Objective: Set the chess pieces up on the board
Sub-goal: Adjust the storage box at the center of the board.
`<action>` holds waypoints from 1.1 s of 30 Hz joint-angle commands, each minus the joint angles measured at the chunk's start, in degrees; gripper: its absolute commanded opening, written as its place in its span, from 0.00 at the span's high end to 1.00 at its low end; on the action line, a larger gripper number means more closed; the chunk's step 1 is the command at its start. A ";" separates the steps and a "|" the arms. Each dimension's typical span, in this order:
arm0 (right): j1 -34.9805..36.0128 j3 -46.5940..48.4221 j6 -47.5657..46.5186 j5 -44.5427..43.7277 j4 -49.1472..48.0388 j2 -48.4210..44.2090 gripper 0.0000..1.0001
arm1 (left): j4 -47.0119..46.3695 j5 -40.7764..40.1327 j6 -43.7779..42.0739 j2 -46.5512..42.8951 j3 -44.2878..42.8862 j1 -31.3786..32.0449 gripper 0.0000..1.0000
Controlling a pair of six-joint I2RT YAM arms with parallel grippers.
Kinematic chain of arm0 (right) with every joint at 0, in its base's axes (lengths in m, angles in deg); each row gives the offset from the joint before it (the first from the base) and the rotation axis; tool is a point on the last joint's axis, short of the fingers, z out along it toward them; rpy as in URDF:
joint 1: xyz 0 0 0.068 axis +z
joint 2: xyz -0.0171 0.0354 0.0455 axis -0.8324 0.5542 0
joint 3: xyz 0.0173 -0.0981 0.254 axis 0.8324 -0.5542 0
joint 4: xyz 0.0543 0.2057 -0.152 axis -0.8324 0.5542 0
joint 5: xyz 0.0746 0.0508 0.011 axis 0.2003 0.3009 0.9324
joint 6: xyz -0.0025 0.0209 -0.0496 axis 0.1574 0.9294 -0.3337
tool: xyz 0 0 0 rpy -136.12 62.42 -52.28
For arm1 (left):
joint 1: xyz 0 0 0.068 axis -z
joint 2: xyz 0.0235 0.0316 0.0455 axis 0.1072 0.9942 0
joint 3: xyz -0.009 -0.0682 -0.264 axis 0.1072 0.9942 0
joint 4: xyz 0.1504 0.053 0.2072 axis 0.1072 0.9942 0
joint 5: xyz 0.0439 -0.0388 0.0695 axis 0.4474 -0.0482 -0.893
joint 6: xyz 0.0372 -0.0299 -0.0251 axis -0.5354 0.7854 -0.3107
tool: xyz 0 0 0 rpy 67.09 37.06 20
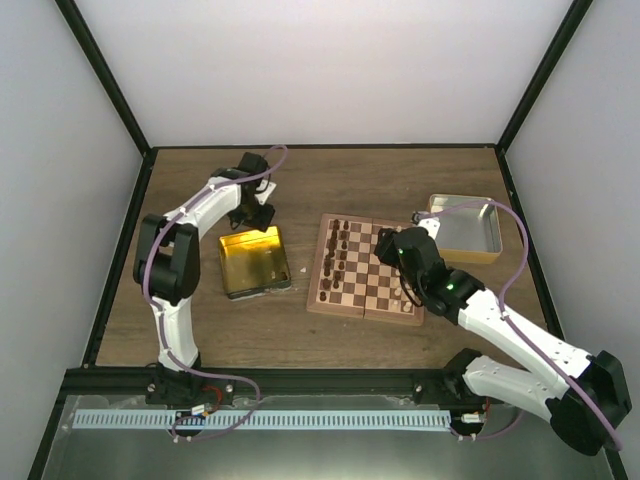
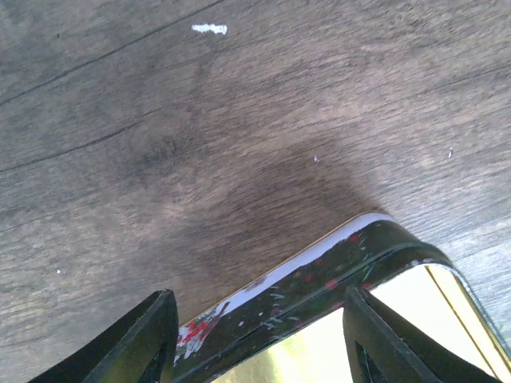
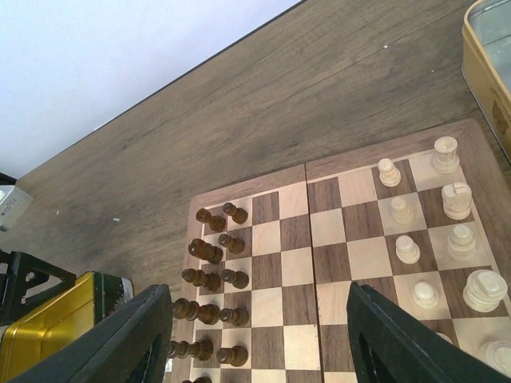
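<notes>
- right gripper [image 3: 259, 291]: jaws wide, nothing between them, touching nothing; it hangs over the middle squares of the board [image 3: 291, 267]
- the board lies flat on the table [image 1: 200, 330], in front of the right arm and just beside the gold tin [image 1: 255, 262]
- dark pieces [image 3: 211, 279]: two files along the board's left edge, so left of the right claw; pale pieces [image 3: 447, 231]: two files along its right edge, so right of the claw
- the pieces stand upright, long axis vertical; one dark piece in the outer file looks tipped, too small to be sure
- the nearest ranks are hidden behind the fingers, so a full count is not possible
- judgement: any fix on the board is a right-arm job with a top-down grasp, since that claw is already above it
- left gripper [image 2: 257, 297]: jaws apart and empty, straddling a far corner of the gold tin's rim; contact unclear
- the left claw is well apart from the board, with the gold tin between them
- silver tin [image 1: 465, 228]: far right, just past the board's far right corner
</notes>
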 commanded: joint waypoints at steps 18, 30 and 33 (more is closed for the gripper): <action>-0.14 3.99 -0.26 1.21 1.76 0.24 0.39 | 2.00 6.42 6.35 -4.71 3.94 -5.90 0.65; -0.14 4.35 0.28 1.81 2.51 -0.06 0.40 | 0.92 7.89 6.15 -6.92 6.08 -8.00 0.57; -0.14 4.19 0.52 1.95 2.45 -0.35 0.40 | 0.67 8.05 4.74 -8.02 6.38 -8.05 0.50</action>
